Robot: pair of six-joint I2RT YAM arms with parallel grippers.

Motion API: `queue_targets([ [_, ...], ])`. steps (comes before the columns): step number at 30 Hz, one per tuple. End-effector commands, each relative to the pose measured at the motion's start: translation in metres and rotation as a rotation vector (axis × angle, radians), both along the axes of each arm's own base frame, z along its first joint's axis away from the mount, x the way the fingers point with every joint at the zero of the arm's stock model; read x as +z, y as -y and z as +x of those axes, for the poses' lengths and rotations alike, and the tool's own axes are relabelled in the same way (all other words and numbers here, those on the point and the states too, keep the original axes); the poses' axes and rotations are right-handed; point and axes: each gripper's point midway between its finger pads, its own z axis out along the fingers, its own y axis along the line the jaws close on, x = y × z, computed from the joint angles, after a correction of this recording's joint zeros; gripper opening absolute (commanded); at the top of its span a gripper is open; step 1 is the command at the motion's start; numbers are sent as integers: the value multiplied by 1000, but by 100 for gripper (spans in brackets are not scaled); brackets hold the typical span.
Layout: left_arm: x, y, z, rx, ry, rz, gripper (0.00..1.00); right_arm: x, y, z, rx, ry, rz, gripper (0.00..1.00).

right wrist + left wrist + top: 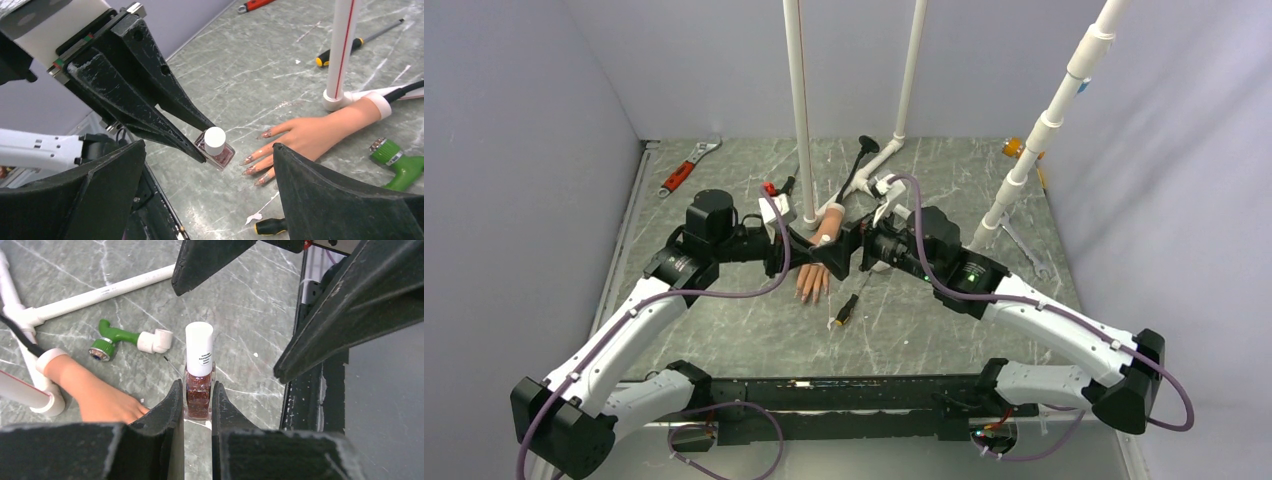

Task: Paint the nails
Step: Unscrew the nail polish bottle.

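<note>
Near the left pincer (197, 386) and its bottle (220, 155), nails (256, 169) lie apparently apart.

Top view: nails (812, 296) too small to judge paint. Left wrist view: mannequin hand (95, 395) fingers hidden behind left gripper (197, 388) jaws; polish bottle (199, 347) base hidden between them, cap print unreadable. Right wrist view: green fitting (400, 165) cut by edge.

This looks like a robotics lab cell: plain lilac walls (524, 110) close in a marbled bench (744, 340) carrying two robot arms (624, 335), white plastic pipes (801, 110) and a stray wrench (686, 168).
</note>
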Motion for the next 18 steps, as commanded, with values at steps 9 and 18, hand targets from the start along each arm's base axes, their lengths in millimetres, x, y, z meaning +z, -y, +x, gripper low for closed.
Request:
queue_targets([
  [9, 22, -4, 19, 99, 78, -27, 0, 21, -5, 29, -175, -44, 52, 91],
  [18, 24, -6, 22, 122, 84, -29, 0, 15, -15, 31, -158, -65, 37, 69],
])
